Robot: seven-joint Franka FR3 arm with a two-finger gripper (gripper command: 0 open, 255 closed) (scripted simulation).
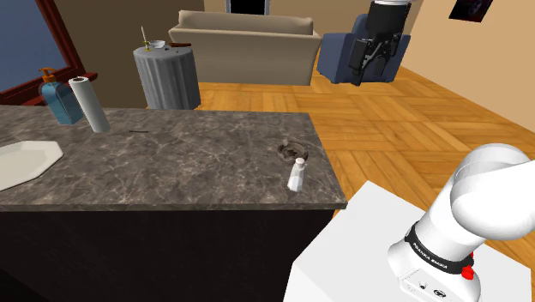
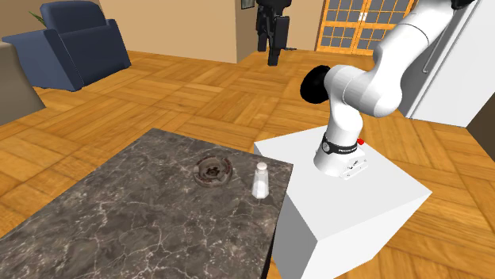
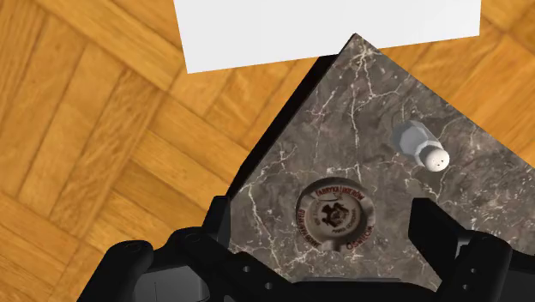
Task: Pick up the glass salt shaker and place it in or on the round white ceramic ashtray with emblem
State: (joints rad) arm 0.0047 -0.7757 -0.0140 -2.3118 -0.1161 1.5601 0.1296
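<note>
- Fingers [image 3: 429, 227] sit closest to the wrist camera: both black, spread wide apart and grasping nothing, hanging high above the tabletop [image 3: 377, 94].
- Seen from there, the shaker [image 3: 420, 146] stands upright near the tabletop's corner by the stand [image 3: 326, 26], just beside the ashtray [image 3: 334, 216] but not touching it.
- The shaker probably handles as light and stiff. Its smooth glass may be slippery, and it would break if dropped.
- Being tall and narrow, it should tip easily, and the tabletop's edge is close, so a sideways nudge looks risky.
- The best hold is likely across the body at mid-height, below the cap, with the fingers lowered straight down around it.
- It looks pale and translucent, with a faceted body narrowing to a white rounded cap dotted with small holes.
- The ashtray is round and shallow. It reads dark grey-brown rather than white, with a reddish emblem and ring of lettering at its centre.
- In the shoulder view, the shaker [image 1: 297, 176] is nearer the tabletop's front edge than the ashtray [image 1: 292, 150].
- Dark veined stone makes up the tabletop, with parquet floor [image 3: 103, 129] around it.
- Farther along the tabletop are a paper roll [image 1: 88, 103], a blue dispenser [image 1: 60, 99] and a white basin [image 1: 26, 159].
- Beyond stand a round table draped in grey cloth [image 1: 167, 77], a sofa [image 1: 244, 39] and a blue armchair [image 1: 339, 56].
</note>
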